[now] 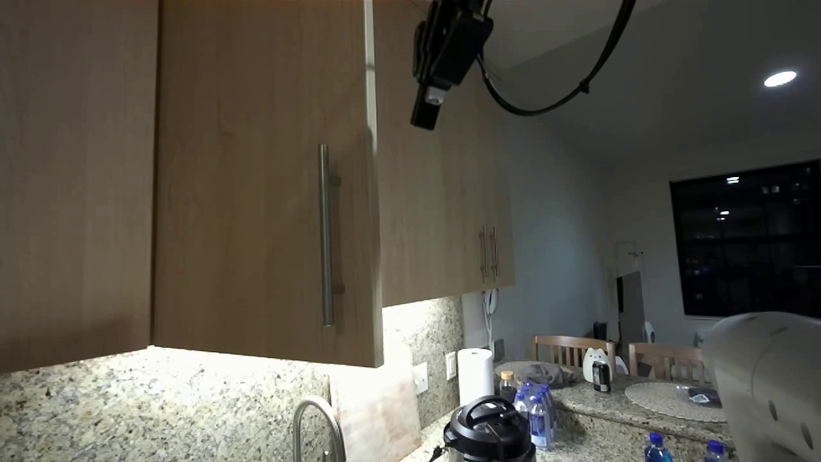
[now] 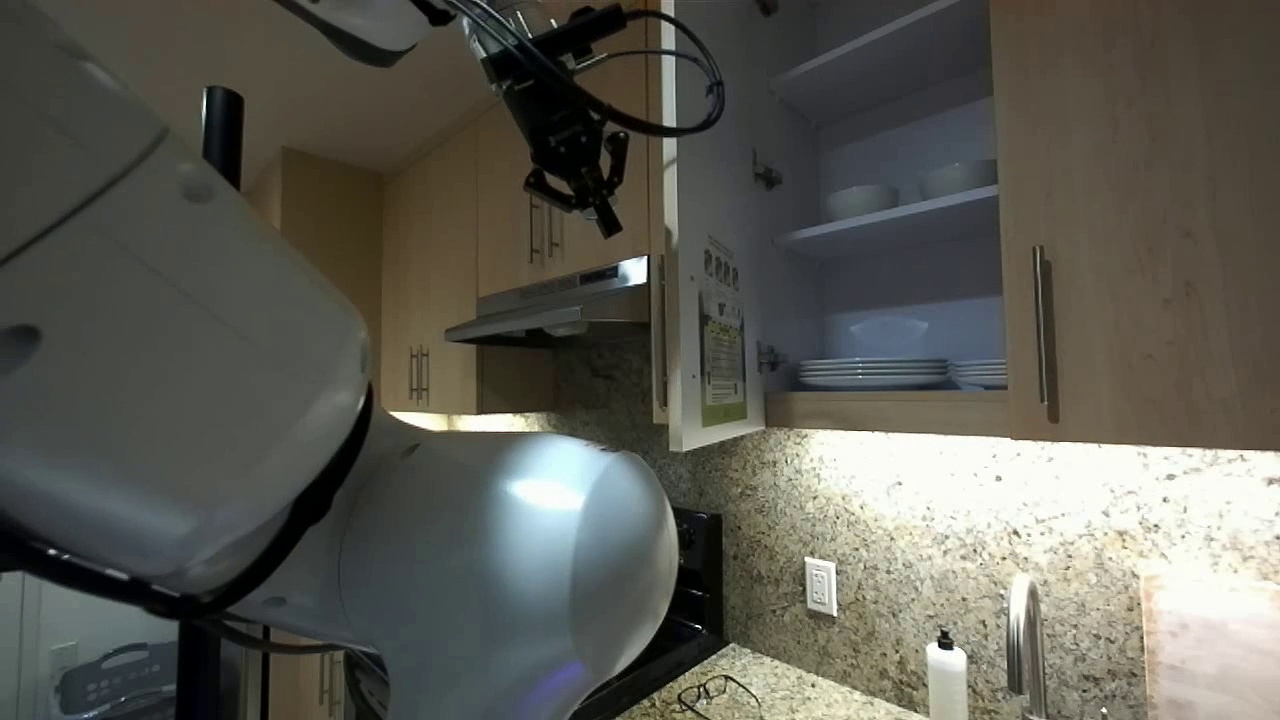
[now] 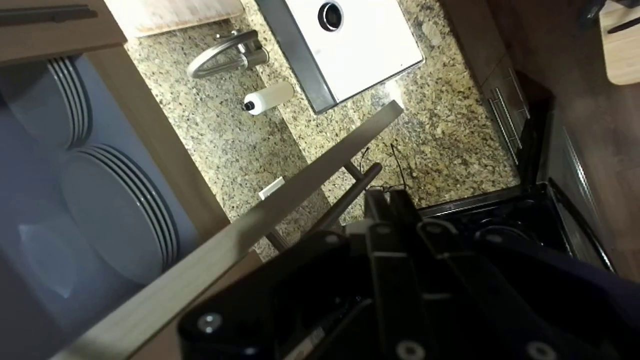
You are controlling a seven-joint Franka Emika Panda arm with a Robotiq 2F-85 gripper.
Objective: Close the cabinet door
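The door [image 2: 715, 215] is swung out from the cabinet [image 2: 890, 412], its free edge projected over the bench [image 3: 450, 135]; the hand [image 2: 605, 218], pressed together, is held on the outer side, near the handle [image 3: 350, 196]. Between the door's inner face and the cabinet's front, open room is shown, bowls [image 2: 862, 202] and plates [image 2: 873, 374] being set back within. On the outer side a hood [image 2: 560, 300] is mounted, and below, glasses [image 2: 718, 685] are laid on the bench near the stove [image 3: 500, 212], a white bottle [image 2: 947, 682] by the tap [image 2: 1018, 640].

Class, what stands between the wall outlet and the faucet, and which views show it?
A black-topped white bottle stands between the outlet and the faucet, in an exterior view and in the wrist view.
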